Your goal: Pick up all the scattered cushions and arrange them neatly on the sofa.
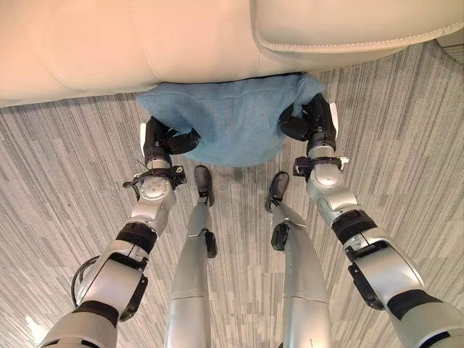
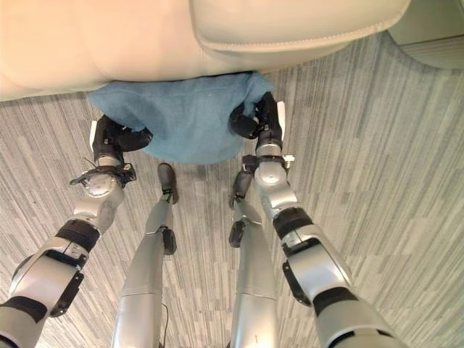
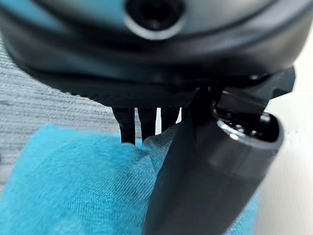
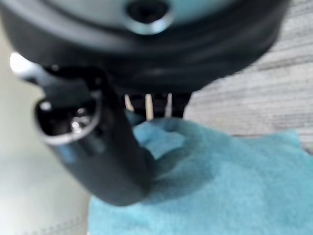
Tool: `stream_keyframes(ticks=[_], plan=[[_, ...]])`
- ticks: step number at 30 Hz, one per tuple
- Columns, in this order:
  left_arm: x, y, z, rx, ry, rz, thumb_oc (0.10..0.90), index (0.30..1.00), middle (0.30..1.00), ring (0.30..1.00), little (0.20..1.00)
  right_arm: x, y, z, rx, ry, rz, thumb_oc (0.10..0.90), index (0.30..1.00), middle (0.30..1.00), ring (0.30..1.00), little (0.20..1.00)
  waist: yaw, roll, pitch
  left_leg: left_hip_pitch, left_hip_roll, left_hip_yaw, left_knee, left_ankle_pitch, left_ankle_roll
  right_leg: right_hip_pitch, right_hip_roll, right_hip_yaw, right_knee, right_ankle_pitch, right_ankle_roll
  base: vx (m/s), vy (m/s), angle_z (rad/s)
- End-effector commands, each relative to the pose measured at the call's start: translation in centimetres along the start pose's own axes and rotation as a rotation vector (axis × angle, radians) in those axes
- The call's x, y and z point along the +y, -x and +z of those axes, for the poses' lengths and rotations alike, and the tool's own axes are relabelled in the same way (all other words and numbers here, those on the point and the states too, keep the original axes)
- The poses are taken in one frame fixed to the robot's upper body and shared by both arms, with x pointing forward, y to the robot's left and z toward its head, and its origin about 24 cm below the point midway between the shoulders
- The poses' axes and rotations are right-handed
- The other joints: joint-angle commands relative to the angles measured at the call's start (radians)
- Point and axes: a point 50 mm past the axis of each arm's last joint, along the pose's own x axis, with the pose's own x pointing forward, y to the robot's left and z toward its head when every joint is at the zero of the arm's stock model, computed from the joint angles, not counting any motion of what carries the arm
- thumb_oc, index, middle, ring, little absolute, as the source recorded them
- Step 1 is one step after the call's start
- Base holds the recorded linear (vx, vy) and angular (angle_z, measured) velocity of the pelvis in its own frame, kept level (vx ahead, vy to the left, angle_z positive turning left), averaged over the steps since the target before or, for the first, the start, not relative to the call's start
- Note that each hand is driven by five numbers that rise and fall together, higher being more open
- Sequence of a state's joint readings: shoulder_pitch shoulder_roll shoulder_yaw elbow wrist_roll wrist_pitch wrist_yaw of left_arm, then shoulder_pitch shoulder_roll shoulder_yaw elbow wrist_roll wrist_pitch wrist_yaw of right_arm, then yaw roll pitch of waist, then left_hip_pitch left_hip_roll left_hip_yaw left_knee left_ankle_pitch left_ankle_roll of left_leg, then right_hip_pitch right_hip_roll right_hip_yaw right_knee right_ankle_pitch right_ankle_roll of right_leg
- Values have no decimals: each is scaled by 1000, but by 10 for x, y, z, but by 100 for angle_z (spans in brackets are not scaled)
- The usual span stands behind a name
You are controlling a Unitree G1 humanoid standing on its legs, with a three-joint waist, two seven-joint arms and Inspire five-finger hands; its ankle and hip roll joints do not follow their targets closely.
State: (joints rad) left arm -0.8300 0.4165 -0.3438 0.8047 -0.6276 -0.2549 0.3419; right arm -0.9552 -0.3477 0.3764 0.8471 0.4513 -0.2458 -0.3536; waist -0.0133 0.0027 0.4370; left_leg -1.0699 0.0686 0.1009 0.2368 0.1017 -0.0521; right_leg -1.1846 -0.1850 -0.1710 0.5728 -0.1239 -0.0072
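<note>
Striped grey floor [image 1: 65,181] meets the cream sofa [image 1: 109,43] — both hands, left [image 1: 161,141] and right [image 1: 312,119], have fingers [image 3: 128,128] closing on the blue cushion [image 1: 235,119] between them.

Blue cushion [image 1: 235,123], cream sofa [image 1: 145,43], grey streaked floor [image 1: 65,181]

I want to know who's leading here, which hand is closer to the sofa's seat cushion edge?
Right. The right hand is closing on the blue cushion at its corner right by the sofa edge; the left hand is closing on the cushion's opposite side, farther out over the floor.
</note>
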Motion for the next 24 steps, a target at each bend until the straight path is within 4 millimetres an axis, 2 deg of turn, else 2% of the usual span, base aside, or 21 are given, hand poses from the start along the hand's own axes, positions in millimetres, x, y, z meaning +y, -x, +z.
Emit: stream_keyframes(ticks=[1,4,7,11,14,18,19,20,23,24], plan=[[-61,13,52,-291,157,-248,400,300,300,300,300,70,32,9,-129,-82,321,400,300,300,300,300,-14,36,-145,-66,-44,-14,13,-69,28,26,37,41,-135,37,94,0,0,0],[-58,16,48,-288,157,-249,400,300,300,300,300,63,34,8,-140,-83,307,400,300,300,300,300,-14,36,-157,-53,-43,-17,2,-64,25,38,39,39,-139,37,94,0,0,0],[-56,29,30,-249,163,-258,400,300,300,300,300,48,45,-1,-153,-65,282,400,300,300,300,300,-16,32,-178,-1,-42,-18,-22,-59,19,89,41,31,-160,40,94,-9,-11,4],[-55,47,7,-192,173,-283,400,300,300,300,300,27,62,-22,-108,-58,237,400,300,300,300,300,-19,31,-188,81,-41,-22,-53,-55,13,164,40,15,-178,40,97,-2,-24,10],[-52,64,-15,-125,190,-301,400,300,300,300,300,17,80,-37,-68,-87,206,400,300,300,300,300,-21,26,-190,174,-44,-28,-81,-52,12,248,45,1,-199,39,100,0,-10,-6],[-48,84,-40,-34,203,-318,400,300,300,300,300,15,103,-54,-9,-109,209,400,300,300,300,300,-23,20,-184,319,-45,-31,-113,-49,11,386,52,-14,-230,33,96,23,-49,-2],[-46,89,-45,-19,198,-325,400,300,300,300,300,14,108,-57,-4,-107,216,400,300,300,300,300,-23,19,-180,360,-42,-29,-125,-48,10,423,54,-19,-239,30,94,-30,-42,5],[-43,93,-48,-10,192,-331,400,300,300,300,300,12,113,-57,-5,-105,223,400,300,300,300,300,-21,19,-174,388,-38,-23,-136,-21,15,456,57,-30,-261,57,85,-22,-53,5],[-35,107,-59,27,197,-325,400,300,300,300,300,8,127,-61,2,-87,238,400,300,300,300,300,-22,17,-174,505,-33,-25,-169,-17,10,581,69,-45,-298,45,79,37,-66,3],[-35,107,-59,27,197,-325,400,300,300,300,300,8,127,-61,3,-87,238,400,300,300,300,300,-22,17,-172,508,-33,-26,-170,-16,10,585,69,-46,-299,45,79,84,-73,3]])
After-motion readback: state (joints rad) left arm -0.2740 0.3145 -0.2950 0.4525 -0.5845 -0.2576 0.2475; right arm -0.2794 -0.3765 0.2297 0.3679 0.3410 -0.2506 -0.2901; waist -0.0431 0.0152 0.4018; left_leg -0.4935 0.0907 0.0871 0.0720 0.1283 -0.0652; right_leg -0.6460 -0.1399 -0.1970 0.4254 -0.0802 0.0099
